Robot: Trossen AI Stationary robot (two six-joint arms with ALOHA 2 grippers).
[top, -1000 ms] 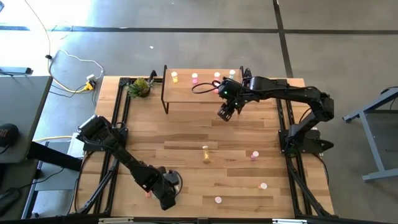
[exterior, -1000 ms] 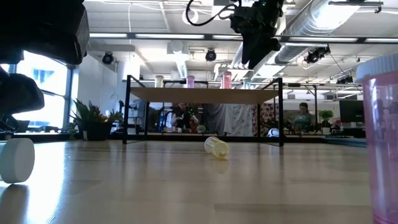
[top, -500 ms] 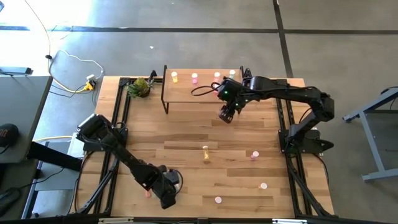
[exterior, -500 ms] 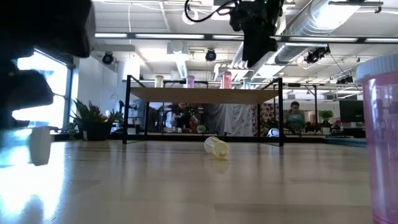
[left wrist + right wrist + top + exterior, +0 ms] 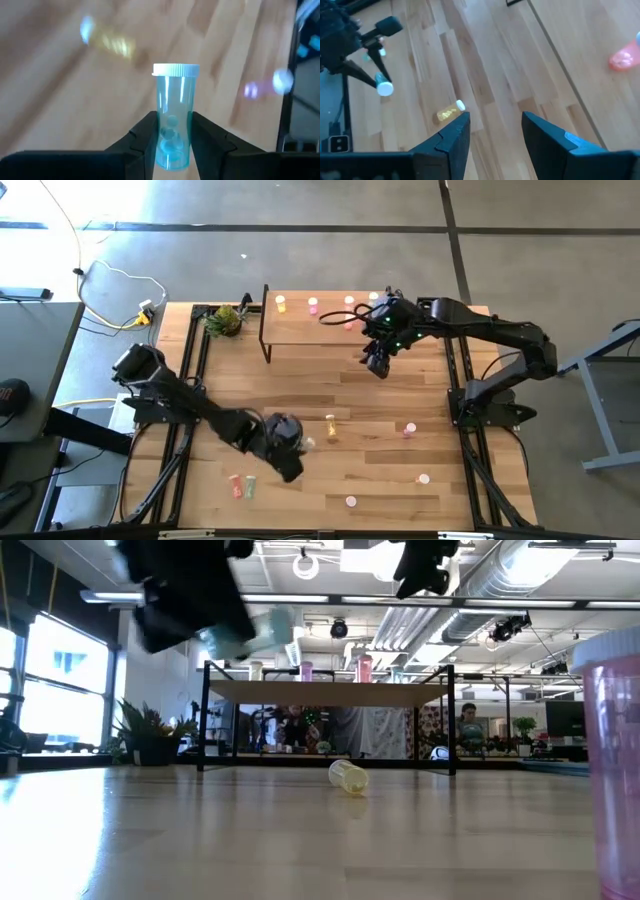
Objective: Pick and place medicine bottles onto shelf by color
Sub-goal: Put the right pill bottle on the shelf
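We carry the blue-green bottle to the shelf

The blue-green bottle (image 5: pixel 172 117), white cap outward, sits clamped low on its body in our left pincer (image 5: pixel 290 448), lifted over mid-worktop; the shelf (image 5: pixel 320 330) lies toward one o'clock, bottles already along its far edge. We judge a level, unhurried carry best, clearing the fallen yellow bottle (image 5: pixel 331 425) and the right pincer (image 5: pixel 377 366), parted and empty beside the shelf's front.

The left end effector (image 5: pixel 171 131) has closed on a blue-green bottle (image 5: pixel 173 114) and lifted it off the table (image 5: pixel 390 480).
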